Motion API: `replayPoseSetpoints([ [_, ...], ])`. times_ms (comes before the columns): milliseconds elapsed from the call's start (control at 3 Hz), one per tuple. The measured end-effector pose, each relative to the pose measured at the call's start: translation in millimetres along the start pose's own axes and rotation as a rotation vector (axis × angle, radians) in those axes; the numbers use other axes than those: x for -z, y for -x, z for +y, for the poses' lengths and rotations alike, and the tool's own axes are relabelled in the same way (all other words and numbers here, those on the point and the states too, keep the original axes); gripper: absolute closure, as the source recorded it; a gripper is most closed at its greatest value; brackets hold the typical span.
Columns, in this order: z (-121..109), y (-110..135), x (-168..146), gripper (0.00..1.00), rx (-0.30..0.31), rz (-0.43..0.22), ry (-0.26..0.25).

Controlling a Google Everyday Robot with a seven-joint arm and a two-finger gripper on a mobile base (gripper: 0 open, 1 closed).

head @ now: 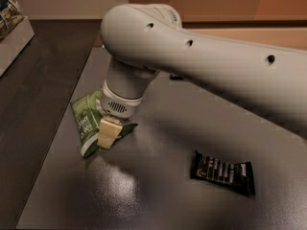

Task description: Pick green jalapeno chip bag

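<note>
dark table [144,200], claw [108,134] seemingly on green chip bag [85,120], black bar [222,172] apart.

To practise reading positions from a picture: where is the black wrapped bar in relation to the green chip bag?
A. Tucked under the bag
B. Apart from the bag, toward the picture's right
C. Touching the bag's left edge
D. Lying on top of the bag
B: the black wrapped bar lies by itself on the table at the picture's right, well clear of the green chip bag, over whose right part the claw hangs.
</note>
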State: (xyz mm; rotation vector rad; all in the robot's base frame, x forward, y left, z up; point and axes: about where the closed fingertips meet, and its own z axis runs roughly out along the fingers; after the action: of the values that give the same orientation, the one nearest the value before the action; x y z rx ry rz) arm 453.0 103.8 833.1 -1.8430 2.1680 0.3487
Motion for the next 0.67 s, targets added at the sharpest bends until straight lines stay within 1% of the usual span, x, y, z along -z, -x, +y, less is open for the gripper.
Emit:
replayPoseSetpoints([
  [333,2.4,8.9,11.6,0.65,0.012,-0.027,-0.01],
  [667,-0.7,15.4,32.0,0.88,0.022,-0.06,-0.037],
])
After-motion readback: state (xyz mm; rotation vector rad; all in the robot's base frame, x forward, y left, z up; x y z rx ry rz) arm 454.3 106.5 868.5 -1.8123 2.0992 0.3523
